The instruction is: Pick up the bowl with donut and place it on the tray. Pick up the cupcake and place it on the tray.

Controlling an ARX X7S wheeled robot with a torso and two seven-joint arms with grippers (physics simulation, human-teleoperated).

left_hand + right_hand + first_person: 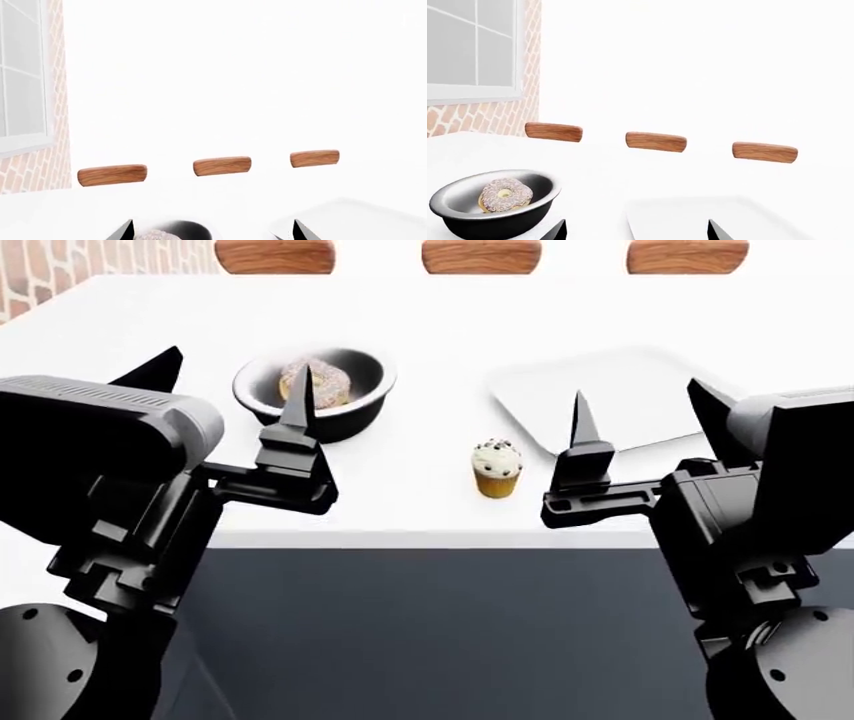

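The black bowl stands at the table's left with the iced donut inside it. The white tray lies to its right. The cupcake stands between them, near the front edge. My left gripper is open and empty, just in front of the bowl. In the left wrist view the bowl and donut show between its fingertips. My right gripper is open and empty, in front of the tray. The right wrist view also shows the bowl and donut.
Three brown wooden slabs line the table's far edge. A brick wall with a window is at the left. The white table's front edge runs just below the cupcake, with dark floor beneath.
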